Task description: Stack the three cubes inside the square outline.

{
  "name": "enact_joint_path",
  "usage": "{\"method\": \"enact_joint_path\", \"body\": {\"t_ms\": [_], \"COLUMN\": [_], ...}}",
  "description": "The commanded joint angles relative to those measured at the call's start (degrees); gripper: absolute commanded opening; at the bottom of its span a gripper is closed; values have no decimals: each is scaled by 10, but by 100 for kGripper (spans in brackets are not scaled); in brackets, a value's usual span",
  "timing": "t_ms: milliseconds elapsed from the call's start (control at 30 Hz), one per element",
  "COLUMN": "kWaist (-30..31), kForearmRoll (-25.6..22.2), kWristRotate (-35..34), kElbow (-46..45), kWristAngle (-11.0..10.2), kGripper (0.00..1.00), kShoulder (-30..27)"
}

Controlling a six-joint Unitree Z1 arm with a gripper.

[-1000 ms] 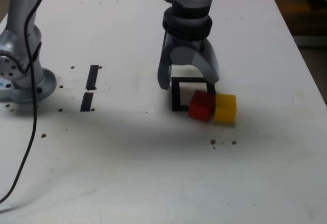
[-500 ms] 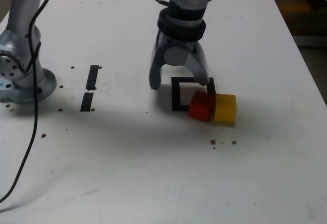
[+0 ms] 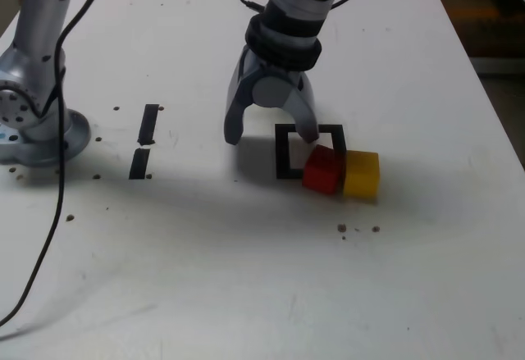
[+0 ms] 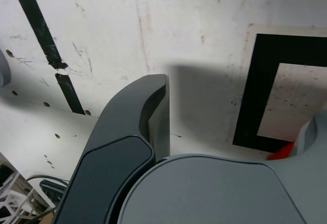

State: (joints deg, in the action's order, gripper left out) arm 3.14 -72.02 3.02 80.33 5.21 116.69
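Of the cubes I see two. A red cube sits on the near right corner of the square outline, partly inside it. A yellow cube rests against the red one on the exterior view's right, outside the outline. My gripper hangs open and empty just above the table. One fingertip is over the outline's white centre near the red cube, the other is left of the outline. In the wrist view a dark finger shows beside the outline, with a sliver of the red cube.
Two short black tape strips lie at the exterior view's left, near the arm's base. A black cable trails down over the table. The table's edge runs along the right.
My open gripper has shifted toward the exterior view's left, from straddling the outline to one fingertip over its centre. The cubes have not moved.
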Motion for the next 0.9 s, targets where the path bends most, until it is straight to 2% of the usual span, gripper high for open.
{"method": "enact_joint_path", "body": {"t_ms": [0, 367, 633, 867], "kWaist": [-2, -11, -11, 9], "kForearmRoll": [-1, -15, -19, -21], "kWristRotate": [0, 4, 4, 1], "kElbow": [10, 37, 45, 41], "kWristAngle": [-2, -1, 12, 37], "kGripper": [95, 95, 95, 95], "kShoulder": [5, 24, 36, 39]}}
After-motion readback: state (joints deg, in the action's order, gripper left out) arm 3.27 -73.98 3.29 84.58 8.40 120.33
